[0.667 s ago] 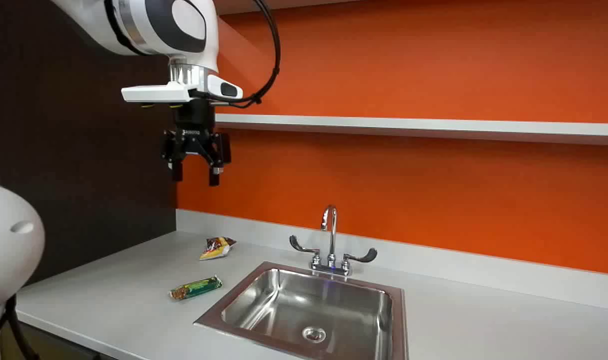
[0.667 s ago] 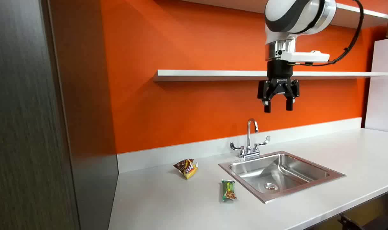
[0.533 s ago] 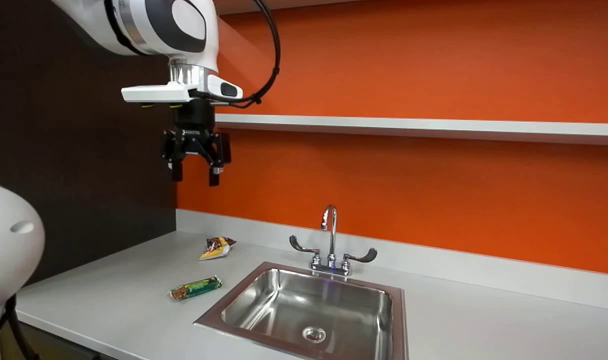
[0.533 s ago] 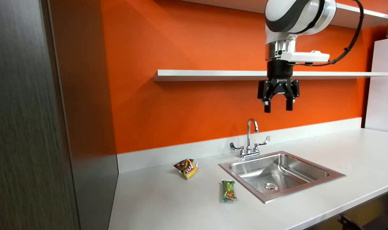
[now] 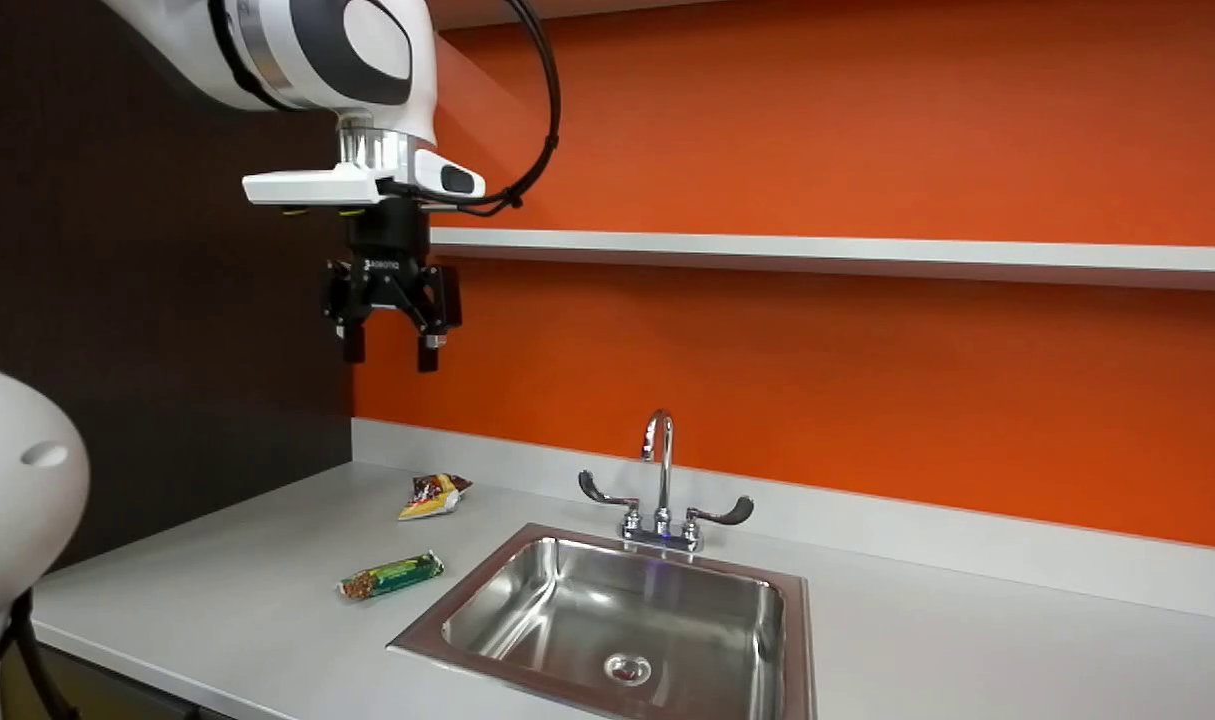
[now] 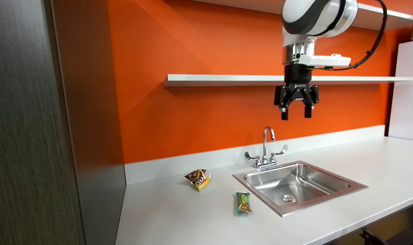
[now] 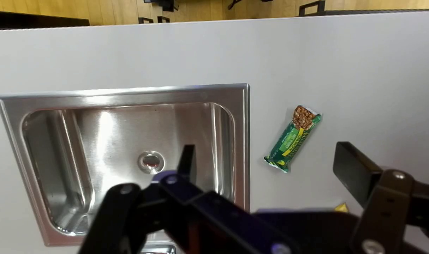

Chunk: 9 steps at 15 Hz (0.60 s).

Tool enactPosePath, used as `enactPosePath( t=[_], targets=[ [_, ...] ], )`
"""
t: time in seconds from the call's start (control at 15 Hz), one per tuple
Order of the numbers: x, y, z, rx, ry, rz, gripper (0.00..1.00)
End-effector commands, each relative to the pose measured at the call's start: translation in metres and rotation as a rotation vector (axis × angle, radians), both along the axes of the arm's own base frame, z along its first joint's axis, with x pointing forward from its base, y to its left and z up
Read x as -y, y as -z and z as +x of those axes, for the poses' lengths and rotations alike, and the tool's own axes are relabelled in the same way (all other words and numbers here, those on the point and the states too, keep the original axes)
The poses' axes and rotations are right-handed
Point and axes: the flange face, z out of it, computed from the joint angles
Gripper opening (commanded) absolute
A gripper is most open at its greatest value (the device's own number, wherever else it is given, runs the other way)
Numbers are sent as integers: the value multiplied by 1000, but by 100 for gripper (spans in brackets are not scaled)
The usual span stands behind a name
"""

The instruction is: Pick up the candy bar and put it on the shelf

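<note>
- At 3 o'clock of the sink (image 7: pixel 240 141) in the wrist view, the candy bar (image 7: pixel 293 139) lies on the counter (image 7: pixel 341 70), ungrasped.
- Overhead, the gripper (image 6: pixel 296 115) hangs empty, jaws wide.
- Pickup and delivery to the shelf (image 6: pixel 220 78) apparently remain.

In the wrist view the candy bar (image 7: pixel 292 140) is green with a yellow band and a mottled brown patch at its one o'clock end, against a pale grey desk (image 7: pixel 285 53). In an exterior view the bag (image 6: pixel 199 179) is brown at ten o'clock, yellow at four, white-lettered. The wall (image 6: pixel 199 126) is orange, the shelf (image 6: pixel 223 79) white, the tool (image 6: pixel 296 115) black.
</note>
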Motion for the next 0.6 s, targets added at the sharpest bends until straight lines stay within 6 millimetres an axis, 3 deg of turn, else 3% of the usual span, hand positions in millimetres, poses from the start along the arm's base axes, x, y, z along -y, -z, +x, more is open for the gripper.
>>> enactPosePath(
  t=[0.0,0.27,0.53],
  targets=[
    [-4,4,7,-15,12,-15,100],
    [-22,24,24,-35,36,-27,100],
    [-46,60,45,-59,64,-28,100]
  ],
)
